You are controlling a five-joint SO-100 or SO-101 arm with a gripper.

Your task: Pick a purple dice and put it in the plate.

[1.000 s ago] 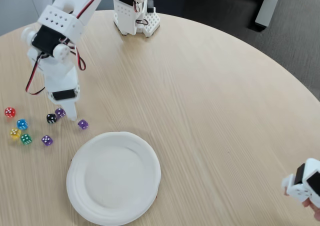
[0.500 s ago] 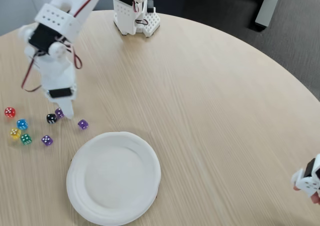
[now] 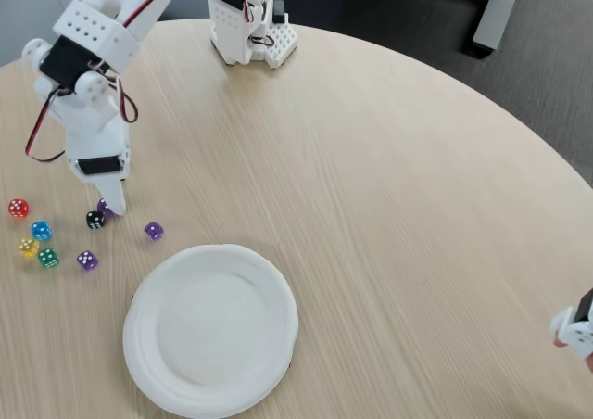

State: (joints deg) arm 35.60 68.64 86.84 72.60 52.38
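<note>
Here, at the left of the fixed view, the white gripper (image 3: 109,199) points down at the table, its tip right by one purple dice (image 3: 104,209) and a black dice (image 3: 94,220). Whether its fingers are apart or together cannot be told. Two more purple dice (image 3: 154,231) (image 3: 86,260) lie nearby. The white plate (image 3: 139,345) sits at the bottom left, with nothing in it.
</note>
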